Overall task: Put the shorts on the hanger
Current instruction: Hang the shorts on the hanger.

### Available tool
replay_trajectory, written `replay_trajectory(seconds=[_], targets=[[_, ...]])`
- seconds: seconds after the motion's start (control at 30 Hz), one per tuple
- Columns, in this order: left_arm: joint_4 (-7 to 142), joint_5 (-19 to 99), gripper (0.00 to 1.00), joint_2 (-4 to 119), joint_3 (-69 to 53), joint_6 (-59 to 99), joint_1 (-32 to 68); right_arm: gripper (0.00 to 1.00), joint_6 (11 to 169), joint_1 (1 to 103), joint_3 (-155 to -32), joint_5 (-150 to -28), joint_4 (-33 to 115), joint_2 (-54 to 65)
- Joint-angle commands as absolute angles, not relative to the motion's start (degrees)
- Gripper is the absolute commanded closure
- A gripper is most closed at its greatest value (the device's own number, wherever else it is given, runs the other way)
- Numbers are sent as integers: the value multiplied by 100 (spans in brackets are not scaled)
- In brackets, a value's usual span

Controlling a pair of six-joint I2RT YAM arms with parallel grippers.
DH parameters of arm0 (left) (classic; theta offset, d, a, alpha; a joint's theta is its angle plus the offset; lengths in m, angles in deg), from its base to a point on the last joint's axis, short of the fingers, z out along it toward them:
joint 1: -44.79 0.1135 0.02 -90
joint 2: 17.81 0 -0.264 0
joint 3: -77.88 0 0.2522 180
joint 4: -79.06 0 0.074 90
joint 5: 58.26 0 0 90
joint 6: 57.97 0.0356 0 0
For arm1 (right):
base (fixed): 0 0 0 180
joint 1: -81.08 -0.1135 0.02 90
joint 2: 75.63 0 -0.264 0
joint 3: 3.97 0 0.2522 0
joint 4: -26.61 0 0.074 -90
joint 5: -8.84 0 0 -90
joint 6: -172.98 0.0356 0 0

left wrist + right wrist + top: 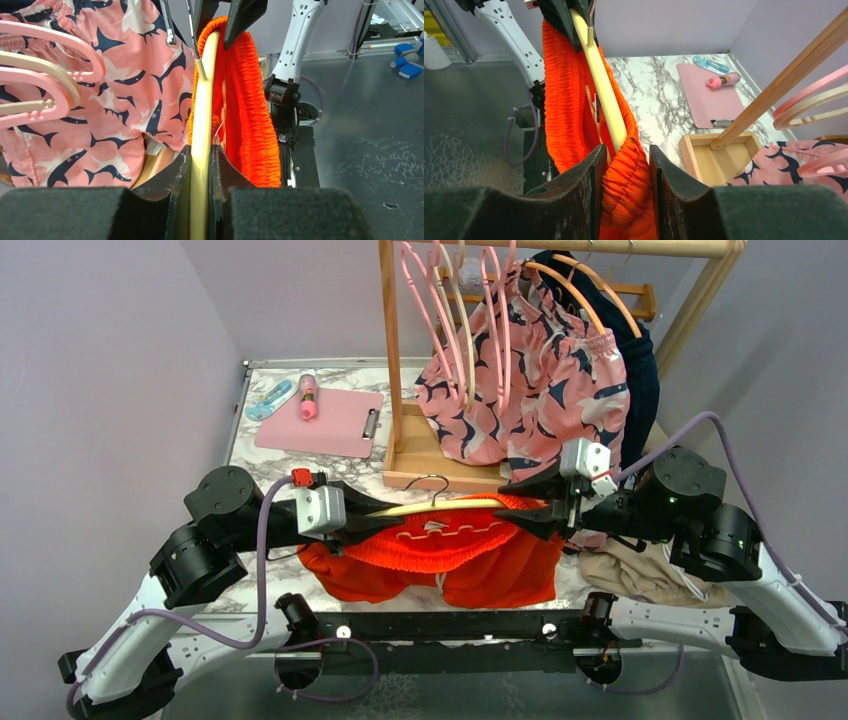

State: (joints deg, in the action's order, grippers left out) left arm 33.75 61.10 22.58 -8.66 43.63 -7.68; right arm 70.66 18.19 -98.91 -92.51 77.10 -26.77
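Left tool (385,523): is clenching one end of the hanger (440,506), its two fingers (175,170) pressing on either side of the pale-yellow bar.
Right tool (515,505): is closing around the other end, its fingers (594,170) touching the bunched waistband where it is wrapping the hanger tip, so it is grasping the shorts (450,550).
Shorts: are hanging above the near part of the table (270,455), between the two tools, with the elastic waistband stretching along the hanger and the legs drooping below.
Hanger: is lying level between the two tools, inside the waistband, with its metal hook sticking up at the middle.
Beige garment (640,575): is lying crumpled on the table under the right arm.
Wooden rack (390,340): is standing behind the hanger, its tray base just beyond the hook.
Pink clipboard (320,420): is lying flat to the left of the rack, with a pink tube (308,397) on its far edge.
Shark-print shorts (530,390): are hanging from the rack rail.
Pink hangers (430,310): are hanging on the rail, left of the shark-print shorts.
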Motion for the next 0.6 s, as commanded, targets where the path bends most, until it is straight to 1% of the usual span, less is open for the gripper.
replay_trajectory(seconds=[0.0, 0.2, 0.4, 0.57], targets=[[3913, 6160, 100, 1978, -980, 4341, -751, 63, 7136, 1840, -9766, -8831, 7959, -2914], [3984, 6149, 100, 1840, -951, 4256, -751, 72, 7163, 1841, -9630, -8503, 8048, -2986], [3999, 6075, 100, 1721, -932, 4203, -752, 88, 7190, 1840, -9569, -8423, 8112, -3002], [3987, 5992, 100, 1581, -847, 4164, -753, 90, 7248, 1841, -9578, -8243, 8247, -3036]])
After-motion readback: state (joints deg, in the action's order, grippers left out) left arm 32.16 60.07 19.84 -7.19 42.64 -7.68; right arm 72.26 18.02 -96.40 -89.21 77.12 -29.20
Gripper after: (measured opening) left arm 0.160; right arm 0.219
